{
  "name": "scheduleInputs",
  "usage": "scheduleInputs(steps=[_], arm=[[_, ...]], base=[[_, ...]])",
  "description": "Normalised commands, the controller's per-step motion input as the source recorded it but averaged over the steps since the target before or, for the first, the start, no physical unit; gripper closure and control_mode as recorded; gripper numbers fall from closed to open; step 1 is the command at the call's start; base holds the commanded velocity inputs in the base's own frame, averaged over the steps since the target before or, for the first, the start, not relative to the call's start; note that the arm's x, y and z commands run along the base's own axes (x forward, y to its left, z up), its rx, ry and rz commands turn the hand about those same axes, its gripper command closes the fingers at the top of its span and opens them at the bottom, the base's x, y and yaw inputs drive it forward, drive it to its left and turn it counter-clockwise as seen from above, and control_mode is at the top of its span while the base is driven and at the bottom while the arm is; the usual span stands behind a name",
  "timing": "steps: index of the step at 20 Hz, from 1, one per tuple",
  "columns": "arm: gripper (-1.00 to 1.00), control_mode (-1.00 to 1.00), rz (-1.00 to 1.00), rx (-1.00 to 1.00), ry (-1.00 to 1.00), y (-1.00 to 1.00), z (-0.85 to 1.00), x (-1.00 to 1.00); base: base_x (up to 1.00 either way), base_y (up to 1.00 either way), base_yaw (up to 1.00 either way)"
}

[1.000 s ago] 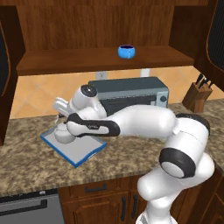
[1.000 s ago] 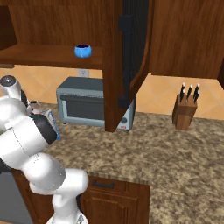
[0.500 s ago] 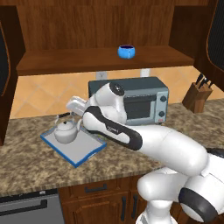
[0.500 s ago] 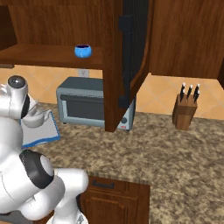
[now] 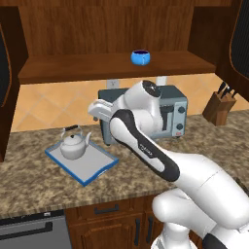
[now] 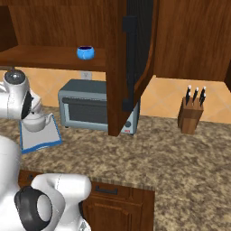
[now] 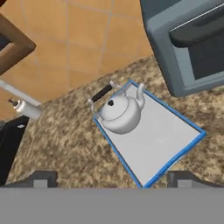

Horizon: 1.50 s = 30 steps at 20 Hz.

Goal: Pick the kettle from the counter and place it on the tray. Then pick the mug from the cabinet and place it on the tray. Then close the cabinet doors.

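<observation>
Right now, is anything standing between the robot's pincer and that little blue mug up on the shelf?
Nothing visible blocks it. The open pincer hangs above the tray, where the kettle sits. The mug stands alone on the cabinet shelf, up and to the right, with both cabinet doors swung open.

- The kettle (image 5: 73, 145) fills the tray's (image 5: 95, 168) far left end; the near right part lies bare.
- A toaster oven (image 5: 171, 115) stands just beside the tray on the right.
- The mug (image 5: 140, 57) sits alone on the cabinet (image 5: 73, 65) shelf, open wood on both sides.
- In the right base view a swung-out door (image 6: 131, 63) hangs before the oven.
</observation>
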Motion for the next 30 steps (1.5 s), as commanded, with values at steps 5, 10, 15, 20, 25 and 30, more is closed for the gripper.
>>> scheduleInputs(steps=[5, 10, 15, 20, 25, 30], arm=[[-1.0, -1.0, 0.0, -0.32, -0.09, -0.4, 0.52, -0.22], [-1.0, -1.0, 0.0, -0.16, -0.04, -0.55, 0.55, -0.26], [-1.0, -1.0, 0.0, -0.12, -0.23, -0.56, 0.49, -0.17], [-1.0, -1.0, 0.0, -0.08, -0.16, -0.65, 0.47, -0.05], [-1.0, -1.0, 0.0, -0.02, -0.07, -0.66, 0.54, 0.0], [-1.0, -1.0, 0.01, 0.0, -0.01, -0.42, 0.31, 0.19]], base=[[0.0, 0.0, 0.0], [0.0, 0.0, 0.0], [0.0, 0.0, 0.0], [0.0, 0.0, 0.0], [0.0, 0.0, 0.0], [0.0, 0.0, 0.0]])
